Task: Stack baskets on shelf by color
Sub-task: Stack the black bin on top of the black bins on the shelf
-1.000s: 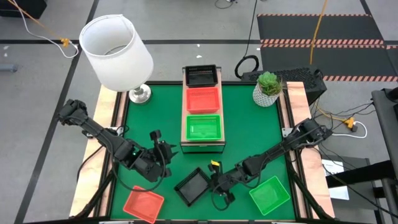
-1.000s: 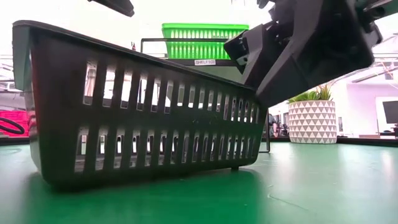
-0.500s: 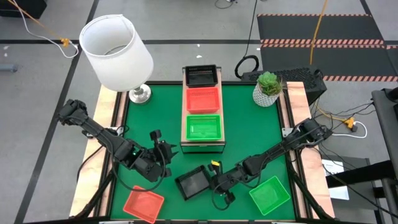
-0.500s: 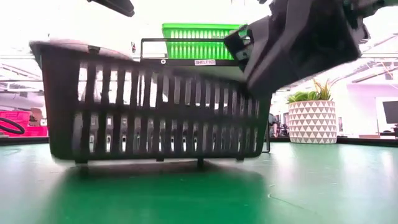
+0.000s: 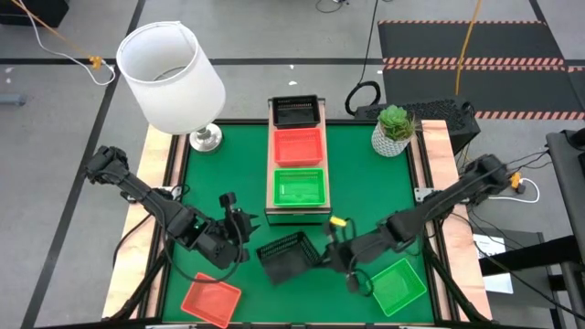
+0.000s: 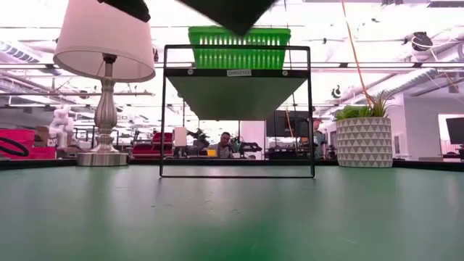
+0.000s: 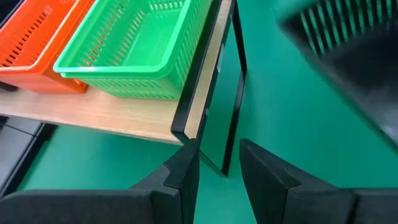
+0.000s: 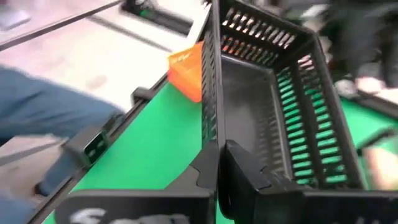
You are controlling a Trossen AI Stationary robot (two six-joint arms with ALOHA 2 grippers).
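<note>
A black basket (image 5: 289, 255) hangs tilted above the table's near middle, held by my right gripper (image 5: 326, 258); in the low view only its dark underside (image 6: 232, 10) shows at the top. The shelf (image 5: 271, 174) carries a black basket (image 5: 296, 111), a red basket (image 5: 299, 146) and a green basket (image 5: 299, 186) in a row. Another red basket (image 5: 211, 300) and green basket (image 5: 397, 286) rest flat on the table's near side. My left gripper (image 5: 240, 239) is open and empty, left of the shelf's near corner (image 7: 186, 127). My right gripper pinches the black basket's perforated wall at its rim (image 8: 211, 134), one finger (image 8: 245, 177) inside the basket and the other outside. The fingers come level from the table's right. The basket is lifted clear of the table and tipped, its open side turned partly toward the gripper.
A white-shaded lamp (image 5: 172, 73) stands at the far left corner and a potted plant (image 5: 394, 130) at the far right. Pale wooden planks (image 5: 437, 160) run along both sides. Open green mat lies between the shelf and the near baskets. People sit in the room beyond (image 6: 226, 143).
My right gripper has risen and moved a little toward the table's right, lifting the black basket clear of the mat. The basket has tipped from lying flat onto a tilt and has risen to the top edge of the low view, which it had filled.
</note>
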